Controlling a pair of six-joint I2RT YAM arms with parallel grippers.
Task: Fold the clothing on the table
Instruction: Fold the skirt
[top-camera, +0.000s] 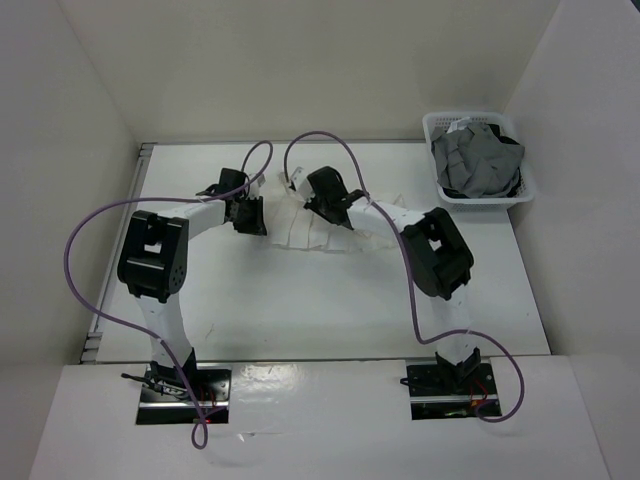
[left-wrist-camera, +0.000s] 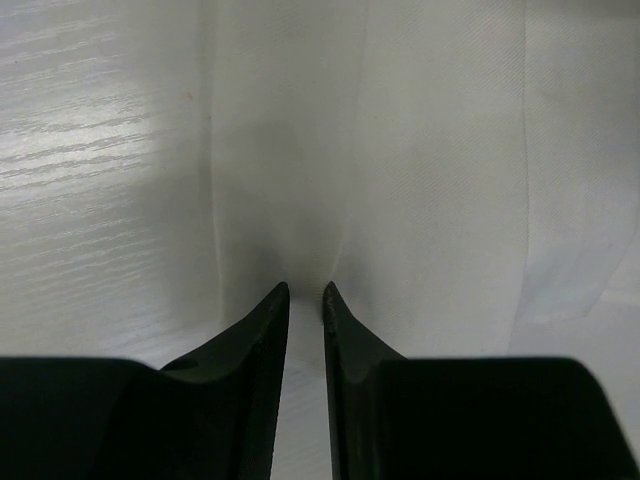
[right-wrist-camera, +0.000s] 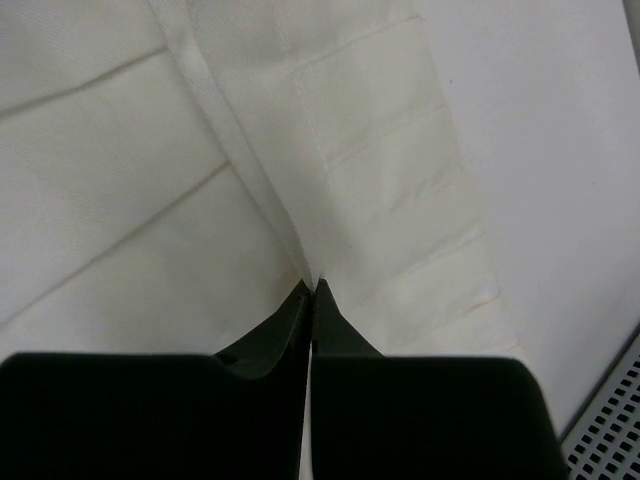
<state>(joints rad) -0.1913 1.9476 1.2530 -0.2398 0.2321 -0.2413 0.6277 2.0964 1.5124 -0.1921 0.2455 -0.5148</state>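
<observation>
The clothing, a white pleated skirt, lies bunched on the table between my two arms. My left gripper is at the skirt's left end. In the left wrist view my left gripper shows a narrow gap between its fingers, with a ridge of the skirt lying in that gap. My right gripper is at the skirt's upper middle. In the right wrist view my right gripper is shut on a fold of the skirt, which rises to its tips.
A white plastic basket holding a grey garment stands at the table's back right corner. White walls enclose the table on the left, back and right. Purple cables loop over both arms.
</observation>
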